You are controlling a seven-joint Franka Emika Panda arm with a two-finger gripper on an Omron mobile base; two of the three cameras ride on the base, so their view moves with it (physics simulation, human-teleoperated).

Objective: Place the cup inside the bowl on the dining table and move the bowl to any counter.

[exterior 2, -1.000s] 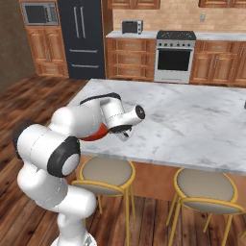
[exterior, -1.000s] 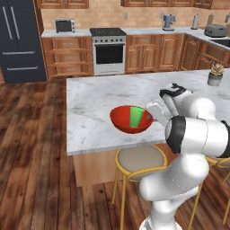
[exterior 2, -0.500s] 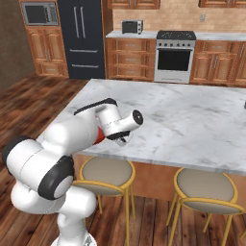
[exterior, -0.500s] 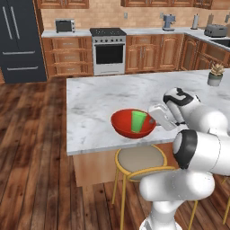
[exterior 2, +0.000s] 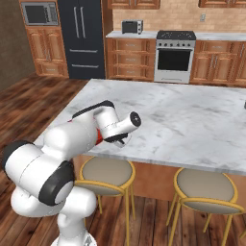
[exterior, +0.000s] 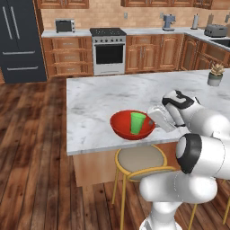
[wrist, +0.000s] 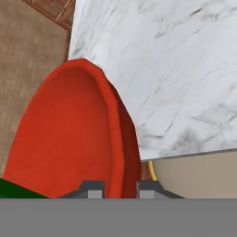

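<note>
Off table edge, bowl [exterior: 133, 126] seemingly lifted.

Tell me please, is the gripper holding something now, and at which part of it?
Yes. The gripper holds the red bowl by its rim: one of the fingers is inside the wall, the other outside. The green cup stands in the bowl.

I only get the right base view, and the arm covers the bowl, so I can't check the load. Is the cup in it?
Observer: Yes. In the left base view the cup stands upright inside the bowl.
Operator: Where is the gripper?
Observer: In the hand view the gripper straddles the bowl's rim, one tip inside and one outside. It pinches the rim.
Operator: Where on the table?
Observer: By the near edge of the dining table, above a stool.
</note>
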